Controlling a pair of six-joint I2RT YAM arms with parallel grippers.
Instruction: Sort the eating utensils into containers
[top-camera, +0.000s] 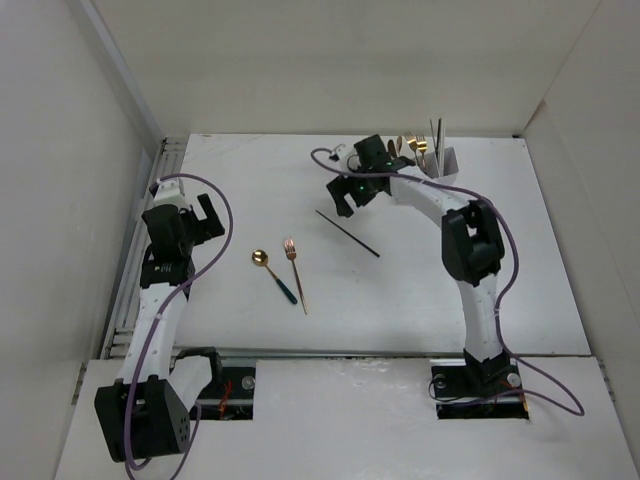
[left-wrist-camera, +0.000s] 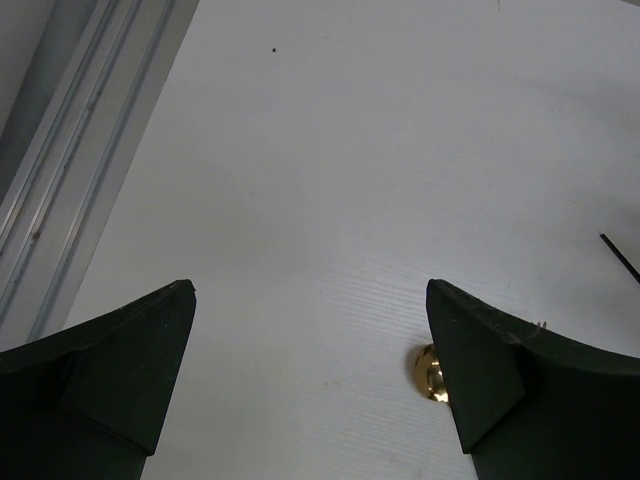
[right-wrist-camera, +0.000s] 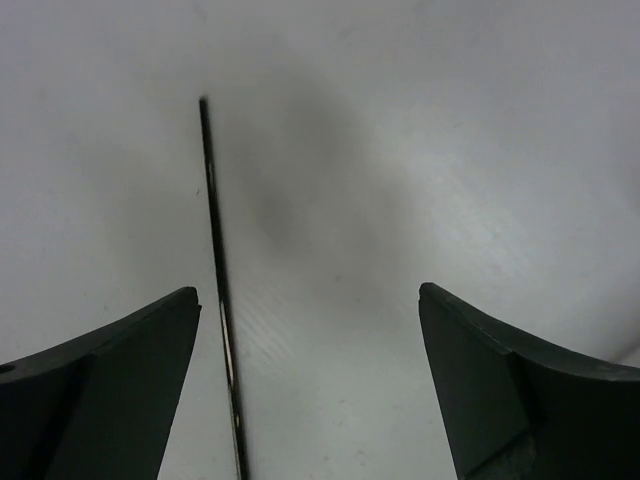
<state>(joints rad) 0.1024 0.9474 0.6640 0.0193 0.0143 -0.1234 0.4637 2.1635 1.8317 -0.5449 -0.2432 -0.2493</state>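
Right pincer (right-wrist-camera: 308, 300), wide open: my two dark fingers (right-wrist-camera: 120, 370) stand well apart and hold nothing. Between them, close to the finger on the left of the wrist view, a thin dark chopstick (right-wrist-camera: 218, 280) lies flat on the white tabletop (right-wrist-camera: 450, 150); I cannot tell whether that finger touches it. Seen from above, this pincer (top-camera: 345, 195) hangs over the far end of the chopstick (top-camera: 347, 232), which runs slantwise toward the middle of the tabletop (top-camera: 250, 180).

Left pincer (left-wrist-camera: 308, 290), equally wide open and empty, hovers above bare tabletop near the left edge. The gold head of a spoon (left-wrist-camera: 428, 372) shows just beside its right finger in the wrist view.

From above, the left pincer (top-camera: 210, 215) sits apart from the spoon (top-camera: 275, 275), whose dark teal handle points toward me. A copper fork (top-camera: 296, 275) lies just beside the spoon, tines away from me.

The white box (top-camera: 445, 160) stands at the far right, behind my right arm, with gold-headed utensils (top-camera: 415, 147) and upright chopsticks (top-camera: 437, 135) in it; which compartments they occupy I cannot tell.
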